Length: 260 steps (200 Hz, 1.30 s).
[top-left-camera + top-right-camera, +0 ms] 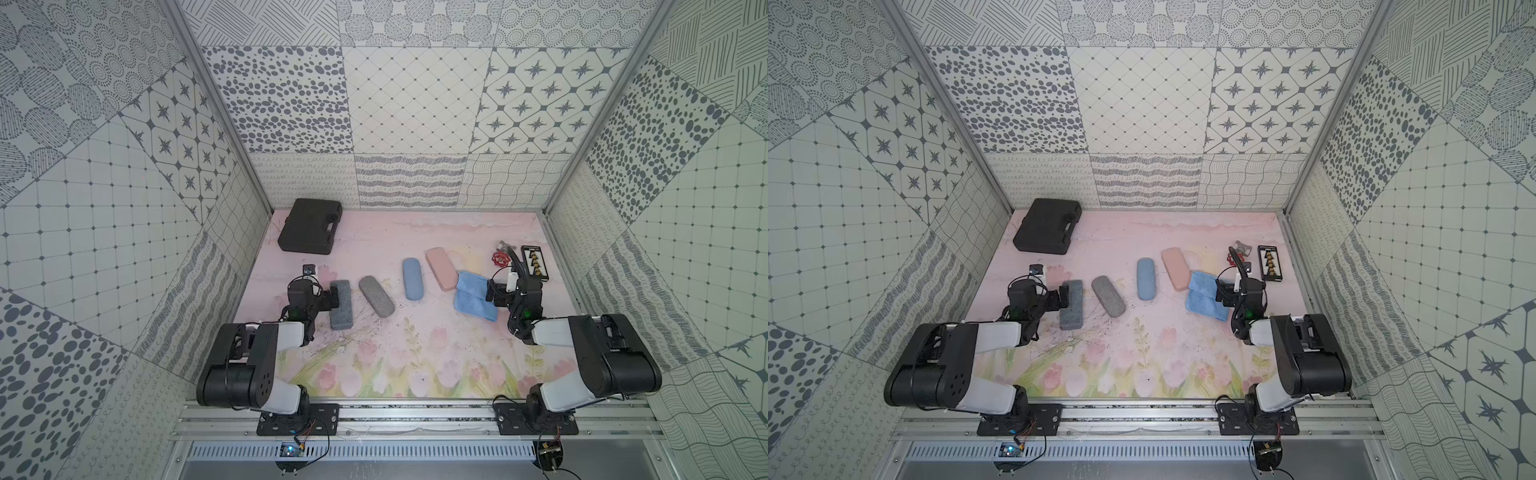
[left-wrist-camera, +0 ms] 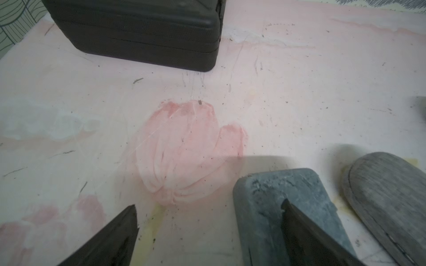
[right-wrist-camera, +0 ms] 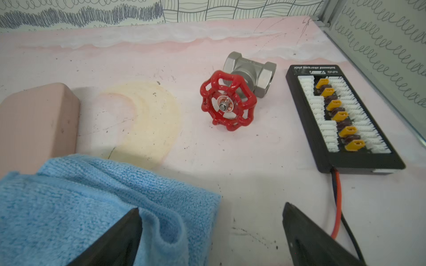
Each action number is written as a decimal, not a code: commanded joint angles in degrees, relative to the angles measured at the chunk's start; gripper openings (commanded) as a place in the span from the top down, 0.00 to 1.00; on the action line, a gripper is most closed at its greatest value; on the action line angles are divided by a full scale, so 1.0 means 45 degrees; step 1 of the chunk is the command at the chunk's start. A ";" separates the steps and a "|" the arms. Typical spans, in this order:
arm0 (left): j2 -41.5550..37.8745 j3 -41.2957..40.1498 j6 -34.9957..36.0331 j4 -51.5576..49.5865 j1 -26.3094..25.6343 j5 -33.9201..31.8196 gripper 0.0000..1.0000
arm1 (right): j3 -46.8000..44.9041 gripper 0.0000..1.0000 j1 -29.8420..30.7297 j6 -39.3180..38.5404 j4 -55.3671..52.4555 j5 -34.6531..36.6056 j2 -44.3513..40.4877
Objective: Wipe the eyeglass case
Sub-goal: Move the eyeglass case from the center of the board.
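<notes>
One dark grey eyeglass case (image 1: 340, 305) lies on the bench (image 1: 415, 332), partly under my left tool (image 2: 209, 205), which is wide apart. My right tool (image 3: 212, 207), also apart, hangs over the blue cloth (image 3: 92, 207); I should pinch its edge fold firmly first.

Black toolbox (image 1: 309, 226), red-handled valve (image 3: 228, 101), connector board (image 3: 341, 115)
</notes>
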 commanded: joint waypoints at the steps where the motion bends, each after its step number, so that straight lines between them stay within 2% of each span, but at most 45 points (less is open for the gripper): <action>1: 0.1211 0.0459 0.0406 0.2791 0.0192 0.0135 0.00 | 0.0418 0.01 -0.0101 -0.0308 0.2193 0.0190 0.0359; 185: 0.1221 0.0486 0.0310 0.2739 0.0200 -0.0104 0.00 | 0.0413 0.01 -0.0100 -0.0293 0.2239 0.0200 0.0296; 206: 0.0940 0.0174 0.0426 0.3147 0.0097 -0.0108 0.00 | 0.0714 0.01 0.0003 -0.0283 0.0823 0.0737 -0.0778; 221: -0.0077 -0.0417 0.0615 0.3454 -0.0384 -0.1271 0.00 | 0.1081 0.01 0.0194 -0.0175 -0.0606 0.1724 -0.1899; 230: -0.0844 -0.0503 0.0662 0.2949 -0.0721 -0.2250 0.00 | 0.1261 0.01 0.0395 -0.0080 -0.1307 0.2285 -0.2605; 242: -0.2149 -0.0135 0.0530 0.1039 -0.1271 -0.3438 0.00 | 0.1860 0.01 0.0823 0.0541 -0.2964 0.3249 -0.3528; 260: -0.4099 0.1060 -0.0173 -0.2954 -0.1754 -0.3705 0.00 | 0.3244 0.01 0.1804 0.1121 -0.5985 0.4905 -0.4374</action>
